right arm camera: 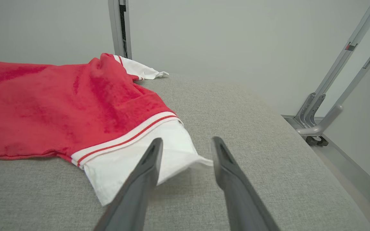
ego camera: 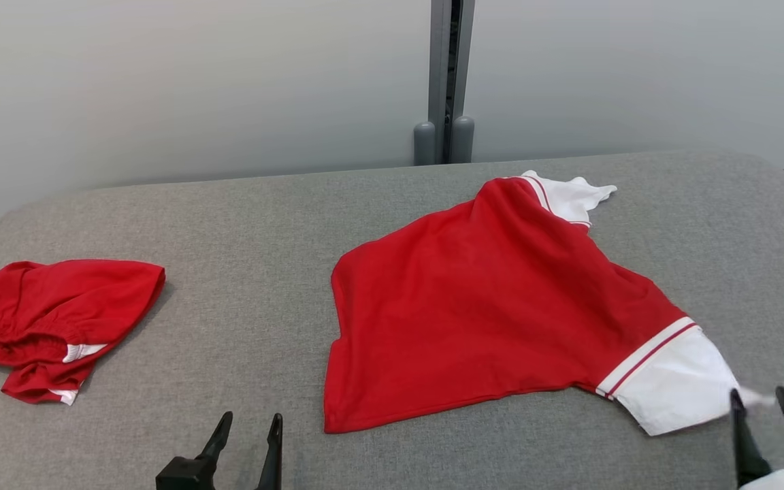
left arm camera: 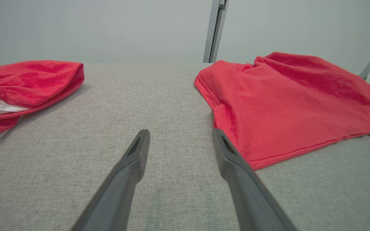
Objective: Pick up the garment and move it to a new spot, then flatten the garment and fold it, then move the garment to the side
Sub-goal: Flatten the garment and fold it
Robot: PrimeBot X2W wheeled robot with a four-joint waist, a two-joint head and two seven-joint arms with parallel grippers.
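Red shirt (ego camera: 487, 306), centre-right of frame on grey tabletop (ego camera: 263, 224): judged light, limp, non-slip knit, best taken at white sleeve (ego camera: 678, 391) hem or shoulder; right gripper (ego camera: 759, 395) jaws spread astride sleeve tip, unpinched; left gripper (ego camera: 252, 418) jaws spread, empty.

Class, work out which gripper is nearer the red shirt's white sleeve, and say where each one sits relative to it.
Right. The right gripper is open, with the tip of the white sleeve between its prongs. The left gripper sits open beyond the red shirt hem, far from the sleeve.
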